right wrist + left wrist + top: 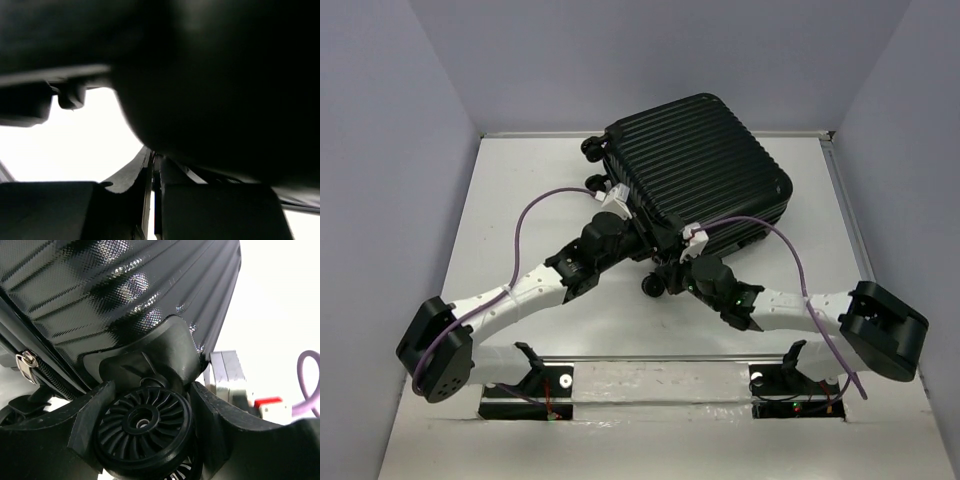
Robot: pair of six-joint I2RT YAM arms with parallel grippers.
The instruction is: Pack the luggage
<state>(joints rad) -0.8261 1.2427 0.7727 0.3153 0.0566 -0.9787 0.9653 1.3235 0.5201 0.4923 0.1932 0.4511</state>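
White tabletop [510,210] w/ pale lilac-grey walls [620,60] on 3 sides; bright even light.

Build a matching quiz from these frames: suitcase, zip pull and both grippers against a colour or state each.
Things:
1. suitcase
2. zip pull
3. left gripper
4. right gripper

Colour or state:
A. shut
B. silver
C. black, ribbed
D. wheel between its fingers

Pairs: 1-C, 2-B, 3-D, 4-A
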